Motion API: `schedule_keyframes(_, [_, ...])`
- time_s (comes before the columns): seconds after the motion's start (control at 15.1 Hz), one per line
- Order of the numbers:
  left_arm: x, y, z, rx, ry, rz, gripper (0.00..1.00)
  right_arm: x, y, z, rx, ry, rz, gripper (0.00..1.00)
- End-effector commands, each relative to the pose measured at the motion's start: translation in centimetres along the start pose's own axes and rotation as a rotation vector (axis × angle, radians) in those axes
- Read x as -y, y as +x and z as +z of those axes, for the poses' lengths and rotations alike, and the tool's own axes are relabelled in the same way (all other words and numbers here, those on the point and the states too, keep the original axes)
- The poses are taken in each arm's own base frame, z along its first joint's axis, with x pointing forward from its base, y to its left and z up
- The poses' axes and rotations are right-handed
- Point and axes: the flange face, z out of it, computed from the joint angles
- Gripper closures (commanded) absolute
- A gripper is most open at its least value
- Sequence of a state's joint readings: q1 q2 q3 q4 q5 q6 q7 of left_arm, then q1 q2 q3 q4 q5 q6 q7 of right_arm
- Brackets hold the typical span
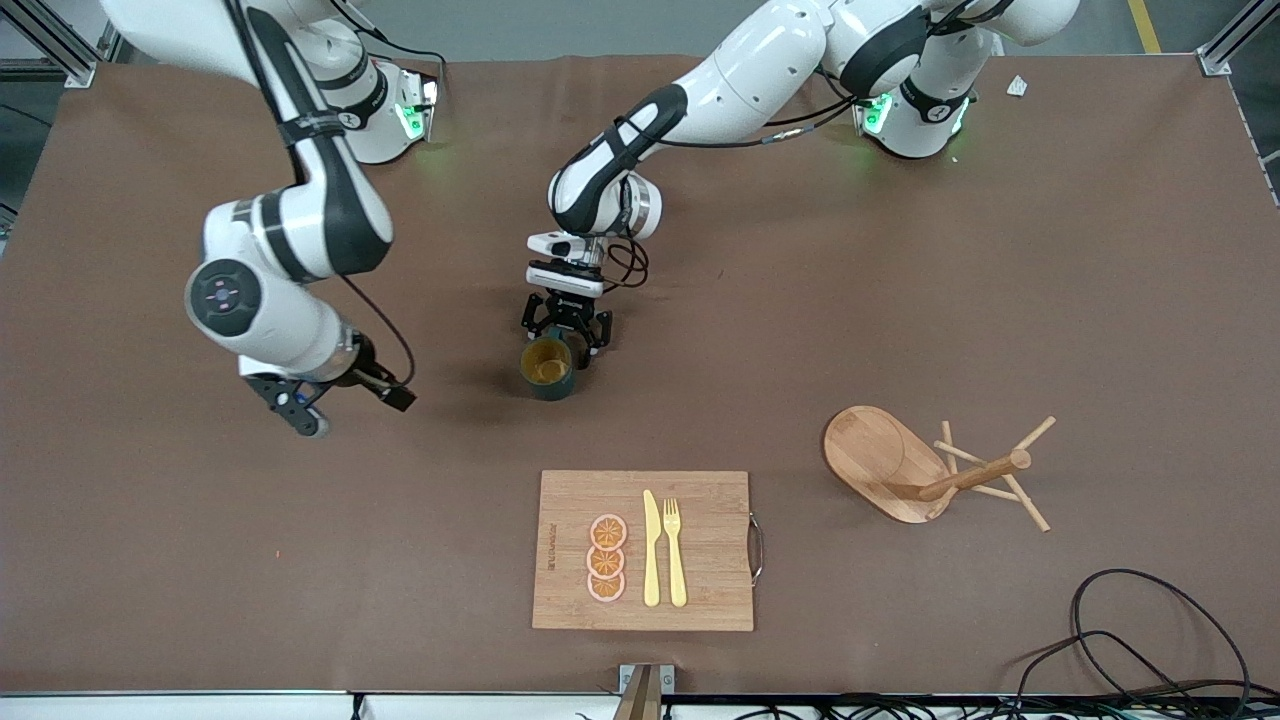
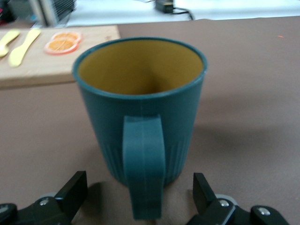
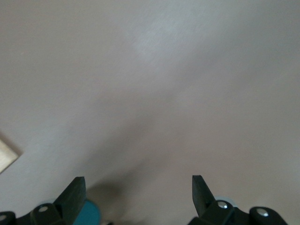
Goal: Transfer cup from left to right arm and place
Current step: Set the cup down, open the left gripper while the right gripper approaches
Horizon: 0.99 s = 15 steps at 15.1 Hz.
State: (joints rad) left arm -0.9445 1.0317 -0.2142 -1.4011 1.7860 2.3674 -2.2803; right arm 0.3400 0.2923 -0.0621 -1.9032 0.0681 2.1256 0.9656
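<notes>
Front view: the cup stands upright on the brown tabletop at frame centre, above the cutting board. The left pincer sits just above it, fingers spread, touching nothing. The right pincer hangs open at mid-left.

Left wrist view: handle faces the camera, between open fingers.

Right wrist view: open fingers over bare tabletop.
</notes>
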Motion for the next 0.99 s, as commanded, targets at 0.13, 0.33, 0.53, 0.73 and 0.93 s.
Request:
schedule_keyframes(0.13, [-2.2,1.7,-5.2,0.122,0.146,-0.208,0.01,0.9,-1.9,1.1,-0.012,0.016,0.054,0.00])
schedule_keyframes(0.33, [-2.7,3.8,-7.5,0.177,0.279,-0.327,0.01,1.9,-2.8,2.0,-0.020,0.023,0.031,0.00])
schedule_keyframes(0.53, [-2.5,6.7,-9.2,0.248,0.407,-0.464,0.01,2.3,-3.2,2.7,-0.022,0.023,0.009,0.00])
schedule_keyframes(0.73, [-1.5,10.2,-10.7,0.267,0.522,-0.532,0.01,4.3,-6.3,3.8,-0.034,0.029,-0.107,0.00])
schedule_keyframes(0.93, [1.2,13.4,-10.9,0.295,0.650,-0.478,0.01,5.5,-8.0,5.0,-0.044,0.038,-0.144,0.00])
